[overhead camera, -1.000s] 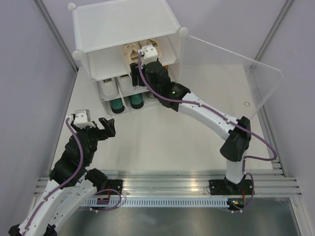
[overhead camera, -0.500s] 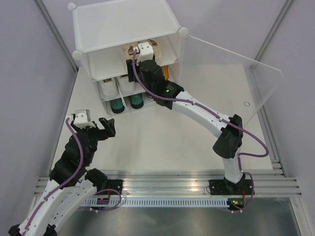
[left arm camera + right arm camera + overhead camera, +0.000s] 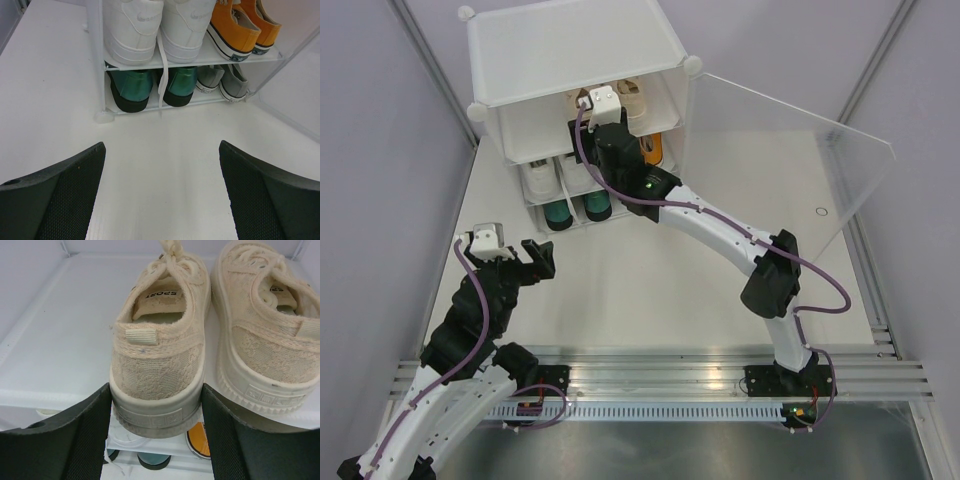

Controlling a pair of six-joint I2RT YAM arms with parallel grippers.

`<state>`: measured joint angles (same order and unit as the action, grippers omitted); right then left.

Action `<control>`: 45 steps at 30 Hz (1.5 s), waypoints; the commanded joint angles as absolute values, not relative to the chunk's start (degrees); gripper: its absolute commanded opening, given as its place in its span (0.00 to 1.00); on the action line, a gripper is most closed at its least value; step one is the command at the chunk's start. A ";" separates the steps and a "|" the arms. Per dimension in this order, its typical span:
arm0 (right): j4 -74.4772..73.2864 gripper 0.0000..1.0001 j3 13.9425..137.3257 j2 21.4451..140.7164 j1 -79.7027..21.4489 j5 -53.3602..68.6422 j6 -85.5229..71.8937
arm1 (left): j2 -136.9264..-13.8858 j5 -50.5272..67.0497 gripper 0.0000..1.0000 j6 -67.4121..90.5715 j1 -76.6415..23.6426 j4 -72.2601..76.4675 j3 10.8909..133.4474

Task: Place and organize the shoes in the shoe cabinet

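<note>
Right gripper (image 3: 155, 390) is reaching into the top tier of the shoe cabinet (image 3: 570, 50). Its jaws are fairly wide but pressed against both sides of a beige sneaker (image 3: 160, 340) at the heel, so it's got hold of that one. The sneaker's sole sits on the top shelf (image 3: 65, 340), with the other beige sneaker (image 3: 260, 335) just beside it on the right, toes pointing inward.

Left gripper (image 3: 162, 150) hangs spread wide over the table (image 3: 160, 165) with nothing in it, facing the cabinet front.

From there you can see the white sneakers (image 3: 160, 25) and orange sneakers (image 3: 240, 25) on the middle shelf. Below them are the dark green sneakers (image 3: 150, 87) and grey sneakers (image 3: 222, 82).

The table is plain white, the clear door panel (image 3: 790, 150) is swung open to the right, and pale lilac walls (image 3: 370, 150) close the space in.
</note>
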<state>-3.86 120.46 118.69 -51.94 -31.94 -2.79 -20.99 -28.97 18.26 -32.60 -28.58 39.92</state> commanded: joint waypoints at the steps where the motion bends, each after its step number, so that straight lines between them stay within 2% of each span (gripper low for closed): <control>1: 2.46 0.21 121.11 119.09 -51.15 -36.04 2.36 | -21.00 -28.04 0.96 16.96 -32.78 -26.63 39.81; 9: 4.39 0.21 120.85 120.41 -50.98 -35.51 5.10 | -21.09 -27.95 0.96 16.88 -32.78 -26.63 39.81; 27: 4.22 0.20 118.83 120.67 -47.55 -24.09 -3.69 | -21.36 -28.30 0.96 16.79 -32.78 -26.54 39.73; 36: 3.25 0.20 122.69 123.31 -46.85 -25.05 -4.04 | -21.18 -28.48 0.96 16.61 -32.78 -26.54 39.64; 40: 3.08 0.24 123.66 124.19 -46.76 -24.79 -4.22 | -21.27 -28.48 0.96 16.61 -32.78 -26.54 39.64; 43: 2.73 0.34 123.58 124.19 -46.76 -24.70 -4.22 | -21.27 -28.48 0.96 16.52 -32.78 -26.54 39.64; 45: 2.37 0.44 123.66 124.19 -46.58 -24.61 -4.31 | -21.44 -28.48 0.96 16.52 -32.78 -26.46 39.64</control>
